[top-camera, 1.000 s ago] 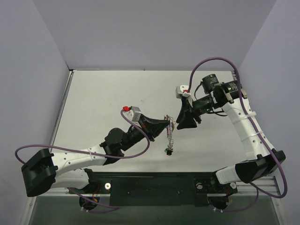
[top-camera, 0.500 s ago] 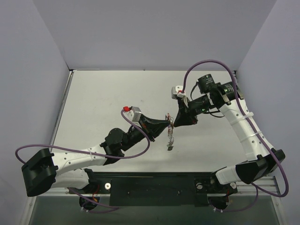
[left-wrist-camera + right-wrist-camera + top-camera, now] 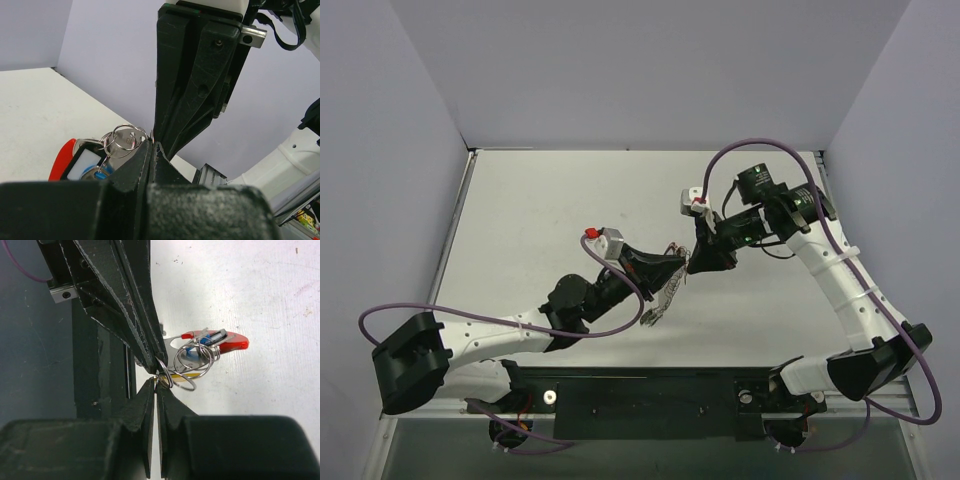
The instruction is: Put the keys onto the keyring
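Threading step; left tool and right tool tip to tip, each apparently pinching keyring; keys bunched at 2 o'clock of pinch, right wrist view; next likely needs steady coil-spreading pull.

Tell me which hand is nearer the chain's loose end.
Left. The chain's loose end hangs beside the left hand; the right hand grips the keyring farther up-right.

Light: bright, even over the table
Shadows: faint, soft, on the table
Focus: wrist views blurred nearest the lens
Glints: on the keyring
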`<action>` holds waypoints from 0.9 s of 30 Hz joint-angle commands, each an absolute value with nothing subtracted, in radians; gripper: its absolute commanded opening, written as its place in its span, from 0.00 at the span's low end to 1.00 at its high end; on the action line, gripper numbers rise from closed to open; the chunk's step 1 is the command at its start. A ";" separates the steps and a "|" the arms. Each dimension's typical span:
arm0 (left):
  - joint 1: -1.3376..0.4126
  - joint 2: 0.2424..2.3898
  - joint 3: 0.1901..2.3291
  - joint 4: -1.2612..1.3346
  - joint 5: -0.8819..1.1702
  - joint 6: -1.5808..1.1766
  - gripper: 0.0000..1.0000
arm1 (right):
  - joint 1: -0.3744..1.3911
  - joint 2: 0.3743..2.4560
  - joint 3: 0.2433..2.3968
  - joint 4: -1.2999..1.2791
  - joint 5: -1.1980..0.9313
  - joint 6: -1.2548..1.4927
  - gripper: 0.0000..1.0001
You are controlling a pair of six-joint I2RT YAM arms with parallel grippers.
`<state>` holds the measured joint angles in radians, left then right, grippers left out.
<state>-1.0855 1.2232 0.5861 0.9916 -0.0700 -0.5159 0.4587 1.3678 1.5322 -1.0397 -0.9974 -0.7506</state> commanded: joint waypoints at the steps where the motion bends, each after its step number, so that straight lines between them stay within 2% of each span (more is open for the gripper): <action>1: -1.094 1.221 0.632 1.120 -0.084 -0.532 0.00 | 0.469 1.327 1.523 -1.014 -1.008 -0.684 0.00; 10: -1.092 1.233 0.584 1.097 -0.094 -0.534 0.00 | 0.410 1.301 1.560 -0.994 -1.095 -0.604 0.00; 20: -1.092 1.233 0.566 1.082 -0.089 -0.537 0.00 | 0.403 1.278 1.562 -0.956 -0.902 -0.532 0.00; 27: -1.092 1.224 0.563 1.071 -0.086 -0.534 0.00 | 0.408 1.270 1.555 -0.977 -0.900 -0.558 0.00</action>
